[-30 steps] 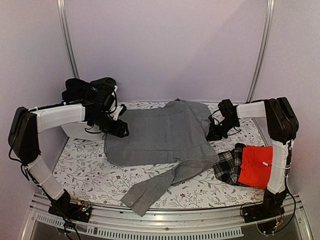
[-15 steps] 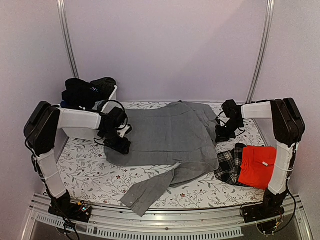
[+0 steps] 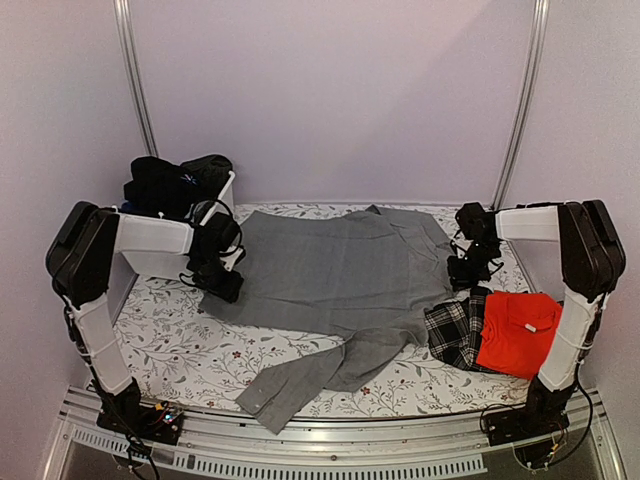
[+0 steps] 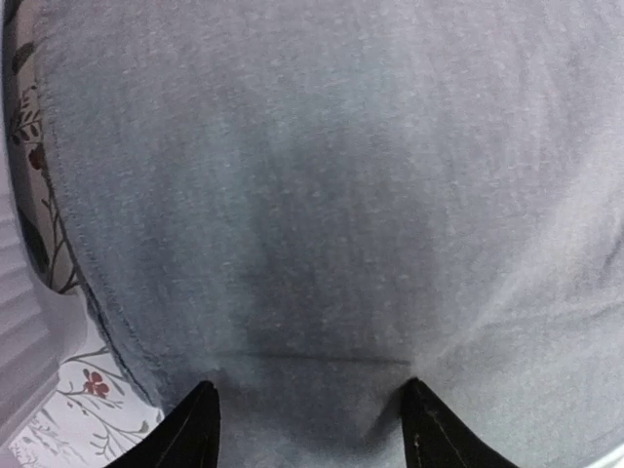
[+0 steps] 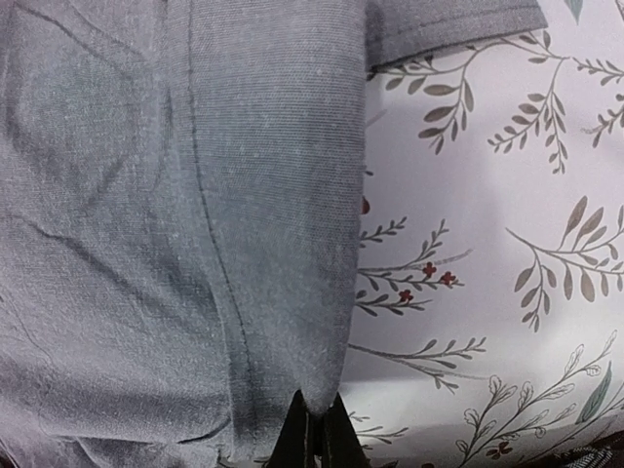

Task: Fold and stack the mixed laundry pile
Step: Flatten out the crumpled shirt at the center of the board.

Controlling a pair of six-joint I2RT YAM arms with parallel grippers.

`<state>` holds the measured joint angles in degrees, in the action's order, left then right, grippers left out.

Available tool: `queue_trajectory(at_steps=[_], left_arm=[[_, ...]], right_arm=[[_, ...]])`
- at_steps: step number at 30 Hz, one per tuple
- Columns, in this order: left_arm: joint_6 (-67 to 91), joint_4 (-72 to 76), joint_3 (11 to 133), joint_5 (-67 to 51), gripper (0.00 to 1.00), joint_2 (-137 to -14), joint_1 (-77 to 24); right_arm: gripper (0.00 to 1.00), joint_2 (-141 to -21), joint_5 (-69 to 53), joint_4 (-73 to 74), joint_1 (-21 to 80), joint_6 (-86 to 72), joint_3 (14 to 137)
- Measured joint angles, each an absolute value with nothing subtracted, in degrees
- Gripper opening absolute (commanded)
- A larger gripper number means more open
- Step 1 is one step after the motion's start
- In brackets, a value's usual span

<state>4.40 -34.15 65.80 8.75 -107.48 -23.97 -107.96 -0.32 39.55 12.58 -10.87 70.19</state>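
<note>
A grey long-sleeved shirt (image 3: 340, 265) lies spread across the middle of the table, one sleeve (image 3: 300, 385) trailing toward the front edge. My left gripper (image 3: 224, 285) sits at the shirt's left edge; in the left wrist view it (image 4: 310, 429) is open, both fingertips resting on the grey cloth (image 4: 322, 195). Over at the shirt's right edge, my right gripper (image 3: 463, 274) is shut on a fold of the grey fabric (image 5: 283, 244), pinched between the fingers (image 5: 314, 434). Black-and-white plaid cloth (image 3: 455, 330) and a red shirt (image 3: 518, 330) lie at the right.
A white tub (image 3: 222, 192) stands at the back left, holding black garments (image 3: 165, 185). The floral tablecloth (image 3: 180, 345) covers the table. Metal uprights (image 3: 135, 90) rise at the back corners. A rail (image 3: 330, 445) runs along the front edge.
The left gripper dropped from near the tub to the shirt's left edge and narrowed a little. The right gripper closed on the shirt's right edge and drew it rightward, spreading the shirt flatter.
</note>
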Motion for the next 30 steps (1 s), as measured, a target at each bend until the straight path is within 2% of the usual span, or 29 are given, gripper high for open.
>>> queue_trajectory(at_steps=[9, 10, 12, 14, 15, 16, 21, 23, 30], left_arm=[[2.7, -34.0, 62.9, 9.4, 0.64, -105.0, -23.1], [2.7, -34.6, 62.2, 8.9, 0.64, -104.3, -23.1], [2.5, -35.6, 61.0, 6.9, 0.66, -102.7, -23.1], [2.3, -36.4, 60.7, 4.1, 0.69, -100.8, -23.1], [2.0, -36.3, 60.8, 2.1, 0.69, -99.6, -23.1], [1.7, -36.3, 61.2, 0.5, 0.70, -98.4, -23.1], [1.0, -34.6, 68.1, -4.4, 0.72, -96.1, -23.1], [0.9, -34.1, 71.3, -5.1, 0.72, -97.3, -23.1], [0.6, -32.2, 79.4, -5.3, 0.72, -107.1, -23.1]], right_arm=[[0.00, -106.7, -4.9, 40.3, 12.6, -9.0, 67.2], [0.04, -105.6, -5.3, 40.6, 12.6, -9.0, 66.2], [0.28, -104.1, -5.9, 41.3, 12.5, -9.0, 65.3], [0.46, -102.9, -7.2, 42.0, 12.2, -9.3, 65.1], [0.53, -102.5, -7.9, 42.1, 11.9, -9.6, 65.1], [0.56, -102.2, -8.9, 42.4, 11.4, -9.3, 65.4], [0.62, -102.1, -11.4, 42.3, 9.1, -10.7, 71.9], [0.63, -103.0, -12.1, 42.2, 8.8, -10.7, 79.2], [0.62, -115.5, -12.1, 39.4, 8.3, -11.0, 99.5]])
